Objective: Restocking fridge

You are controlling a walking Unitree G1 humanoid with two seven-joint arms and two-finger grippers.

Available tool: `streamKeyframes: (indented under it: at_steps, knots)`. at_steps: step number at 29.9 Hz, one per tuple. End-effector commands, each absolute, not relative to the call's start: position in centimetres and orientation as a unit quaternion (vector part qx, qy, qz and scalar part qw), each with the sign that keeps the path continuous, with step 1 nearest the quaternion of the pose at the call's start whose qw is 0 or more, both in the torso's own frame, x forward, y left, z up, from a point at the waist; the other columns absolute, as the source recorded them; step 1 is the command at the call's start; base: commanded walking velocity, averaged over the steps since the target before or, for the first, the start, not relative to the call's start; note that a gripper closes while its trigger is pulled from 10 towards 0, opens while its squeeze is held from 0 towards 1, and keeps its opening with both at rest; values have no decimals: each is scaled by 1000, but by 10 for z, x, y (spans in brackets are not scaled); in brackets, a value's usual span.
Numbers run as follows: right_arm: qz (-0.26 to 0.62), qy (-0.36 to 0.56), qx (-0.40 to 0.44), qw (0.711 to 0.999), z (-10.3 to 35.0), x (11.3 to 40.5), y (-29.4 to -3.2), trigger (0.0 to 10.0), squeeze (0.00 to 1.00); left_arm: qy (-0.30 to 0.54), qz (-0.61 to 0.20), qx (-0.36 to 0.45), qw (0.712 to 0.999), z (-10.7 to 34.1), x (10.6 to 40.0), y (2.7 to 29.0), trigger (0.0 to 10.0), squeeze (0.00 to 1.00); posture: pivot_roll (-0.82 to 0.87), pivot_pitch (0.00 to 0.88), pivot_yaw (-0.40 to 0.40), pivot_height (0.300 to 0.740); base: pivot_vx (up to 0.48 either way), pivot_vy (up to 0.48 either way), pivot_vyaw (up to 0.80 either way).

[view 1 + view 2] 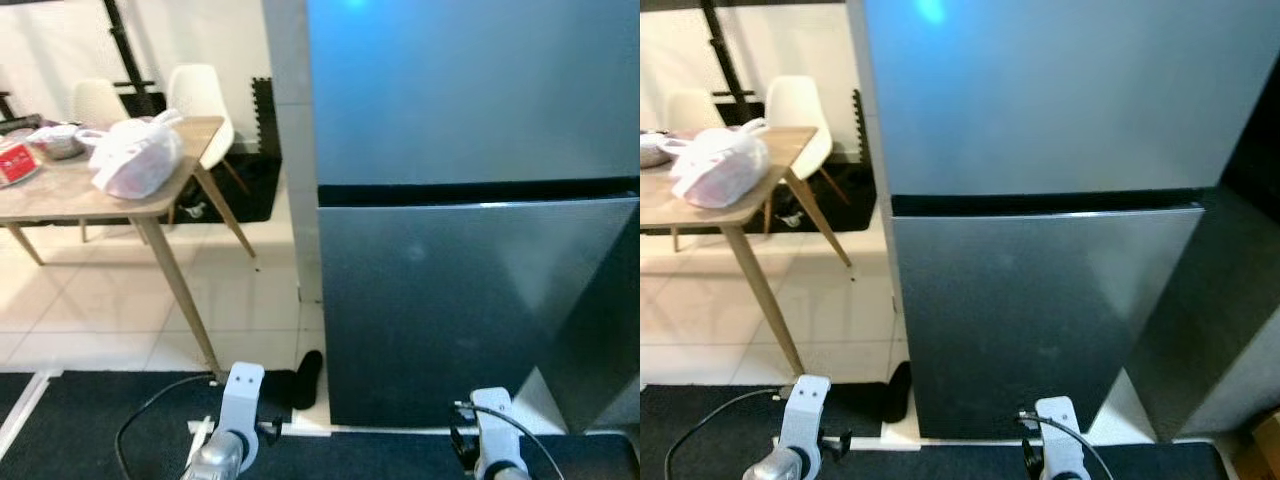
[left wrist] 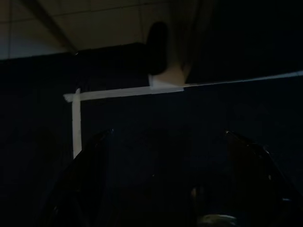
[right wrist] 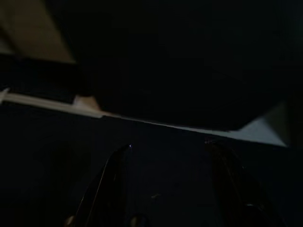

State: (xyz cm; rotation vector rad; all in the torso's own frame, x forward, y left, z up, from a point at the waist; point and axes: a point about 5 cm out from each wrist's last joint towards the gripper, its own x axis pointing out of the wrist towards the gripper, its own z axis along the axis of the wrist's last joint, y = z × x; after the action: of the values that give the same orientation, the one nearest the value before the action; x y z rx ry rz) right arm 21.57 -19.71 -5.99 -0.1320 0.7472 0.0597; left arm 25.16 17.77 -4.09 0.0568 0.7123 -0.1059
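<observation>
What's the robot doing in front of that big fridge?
It is standing facing the grey fridge, whose two doors are both shut. Both arms hang low over the dark mat, with the left end effector and the right end effector open and holding nothing. A white bag sits on the wooden table to the robot's left.
</observation>
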Motion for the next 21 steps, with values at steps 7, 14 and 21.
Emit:
streamKeyframes:
  at_steps: [7, 14, 21]
  knots:
    - [33, 356, -69, 931, -58, 218, -196, 10000, 0, 350, -66, 17, 934, -42, 250, 170, 10000, 0, -54, 1, 17, 740, 0, 0, 800]
    - [35, 356, -72, 931, -59, 217, -197, 10000, 0, 347, -73, 33, 934, -41, 252, 171, 10000, 0, -56, 1, 16, 740, 0, 0, 800]
    - [33, 354, -73, 932, -58, 217, -199, 10000, 0, 339, -76, 31, 937, -38, 255, 167, 10000, 0, -56, 0, 17, 740, 0, 0, 800]
